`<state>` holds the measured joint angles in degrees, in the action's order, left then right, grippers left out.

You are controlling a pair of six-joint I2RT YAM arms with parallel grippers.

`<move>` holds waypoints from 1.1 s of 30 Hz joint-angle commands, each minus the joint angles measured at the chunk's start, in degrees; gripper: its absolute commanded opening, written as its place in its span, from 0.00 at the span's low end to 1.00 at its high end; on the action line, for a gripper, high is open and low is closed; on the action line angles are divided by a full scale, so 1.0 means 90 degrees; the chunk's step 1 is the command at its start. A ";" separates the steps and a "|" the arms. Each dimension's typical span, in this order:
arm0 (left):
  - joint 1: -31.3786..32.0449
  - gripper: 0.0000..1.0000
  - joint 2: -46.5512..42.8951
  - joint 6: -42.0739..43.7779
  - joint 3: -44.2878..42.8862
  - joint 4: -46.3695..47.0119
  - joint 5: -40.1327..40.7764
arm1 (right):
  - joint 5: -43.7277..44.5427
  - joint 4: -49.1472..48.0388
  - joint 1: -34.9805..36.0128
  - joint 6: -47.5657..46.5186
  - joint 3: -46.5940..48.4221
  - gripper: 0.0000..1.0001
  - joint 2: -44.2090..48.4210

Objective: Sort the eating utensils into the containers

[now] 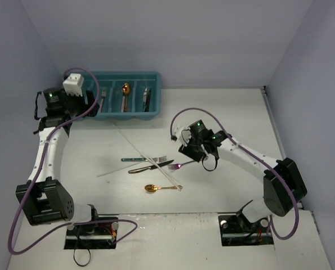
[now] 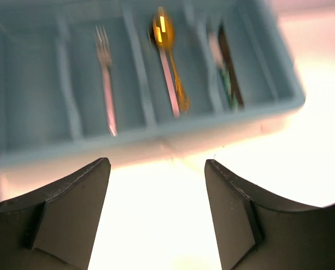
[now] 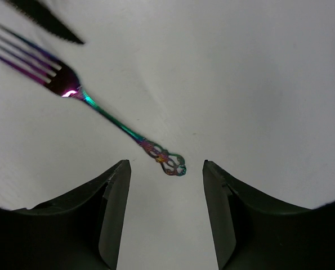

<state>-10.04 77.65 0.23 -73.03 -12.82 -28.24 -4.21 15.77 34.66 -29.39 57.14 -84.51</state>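
Though scuffed, white table (image 1: pixel 240 112), lavender walls (image 1: pixel 184 34).

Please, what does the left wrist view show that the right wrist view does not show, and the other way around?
Only the left wrist view: the teal tray, with a pale fork, a gold spoon and blurred dark knives in separate compartments.
Only the right wrist view: a rainbow-coloured fork lying on the table, and a black knife tip.
Both: the view's own gripper, the left gripper or the right gripper, open and holding nothing, over a pale surface.
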 commanded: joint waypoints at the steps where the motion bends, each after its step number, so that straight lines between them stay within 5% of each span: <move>1: -0.0027 0.65 -0.0055 -0.0113 0.0309 -0.0464 -0.0434 | -0.0176 0.0214 0.0260 -0.1908 -0.0301 0.49 0.0159; 15: 0.0222 0.65 -0.0558 -0.0275 0.1126 -0.0330 -0.1126 | -0.1515 0.1774 0.0362 -0.5083 0.0646 0.47 -0.0957; 33: 0.0247 0.66 -0.1040 -0.0553 0.1433 -0.0406 -0.0932 | -0.2249 0.2849 0.0248 -0.5832 0.1910 0.38 -0.2743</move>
<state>-7.99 70.50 -3.90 -59.35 -18.69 -36.37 -21.74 36.50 37.46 -80.18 71.09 -107.66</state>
